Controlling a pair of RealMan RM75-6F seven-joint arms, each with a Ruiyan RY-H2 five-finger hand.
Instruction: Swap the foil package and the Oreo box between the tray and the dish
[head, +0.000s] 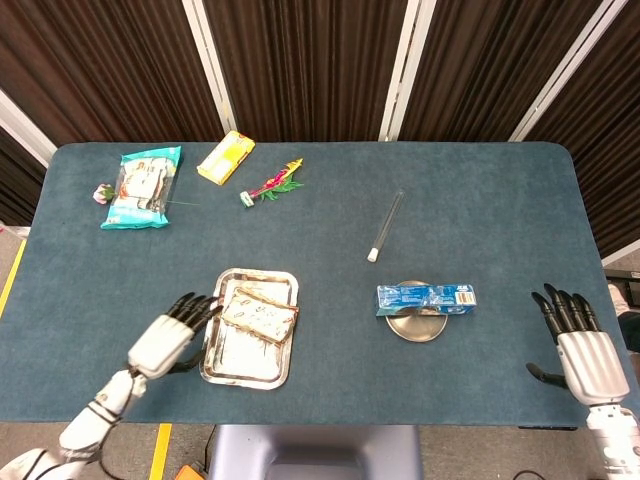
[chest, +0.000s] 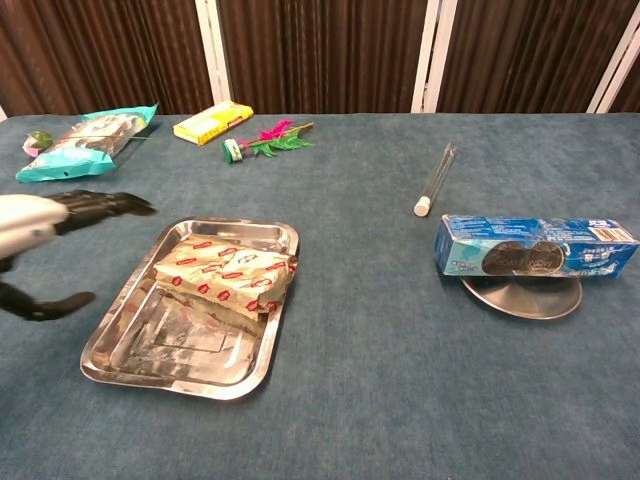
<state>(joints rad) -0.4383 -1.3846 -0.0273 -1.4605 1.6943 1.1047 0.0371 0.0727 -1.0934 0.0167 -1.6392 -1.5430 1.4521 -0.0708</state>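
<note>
I found the foil package (head: 262, 315) lying in the steel tray (head: 228, 364), toward its far end, and the Oreo box (head: 426, 297) resting across the round dish (head: 417, 325), well to the right of the tray. I had the left hand (head: 172, 337) just beside the tray's left rim, fingers spread and grasping nothing. The right hand (head: 578, 341) was far right of the tray, likewise released and empty.

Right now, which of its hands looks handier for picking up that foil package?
The left hand. It hovers open at the tray's left edge, beside the foil package. The right hand sits at the table's far right, beyond the Oreo box.
</note>
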